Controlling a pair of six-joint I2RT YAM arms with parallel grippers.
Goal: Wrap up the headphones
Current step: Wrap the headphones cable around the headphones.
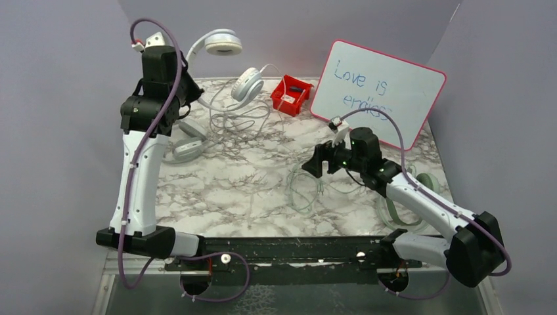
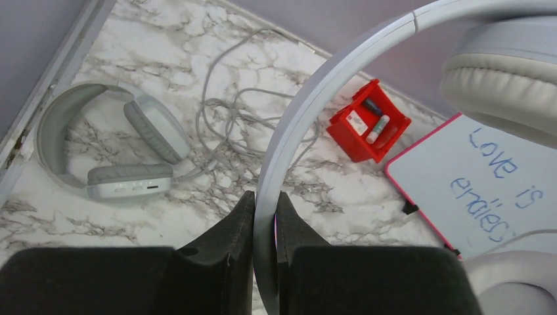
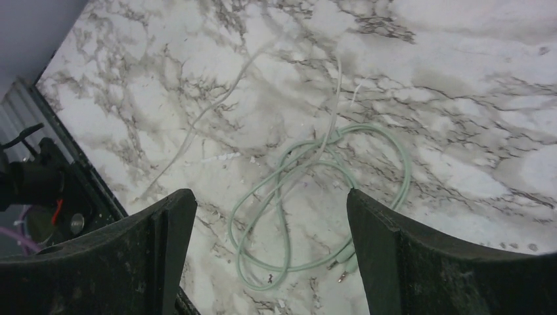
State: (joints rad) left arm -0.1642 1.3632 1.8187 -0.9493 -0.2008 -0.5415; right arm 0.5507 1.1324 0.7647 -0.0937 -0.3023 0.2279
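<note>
The left tool (image 2: pixel 265 197) is pinched on the white headphones (image 2: pixel 309 98), lifted over the table's (image 1: pixel 230 197) far left, while the right tool (image 3: pixel 270 197) hangs wide open and empty above the looped mint cable (image 3: pixel 405 174), so cable-gathering looks underway and it next needs to drop onto 1 strand.

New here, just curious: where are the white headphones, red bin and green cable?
white headphones (image 2: pixel 299 111), left wrist view, on the headband.
red bin (image 2: pixel 347 139), left wrist view, on its near wall.
green cable (image 3: pixel 408 174), right wrist view, on the loop's right bend.
</note>
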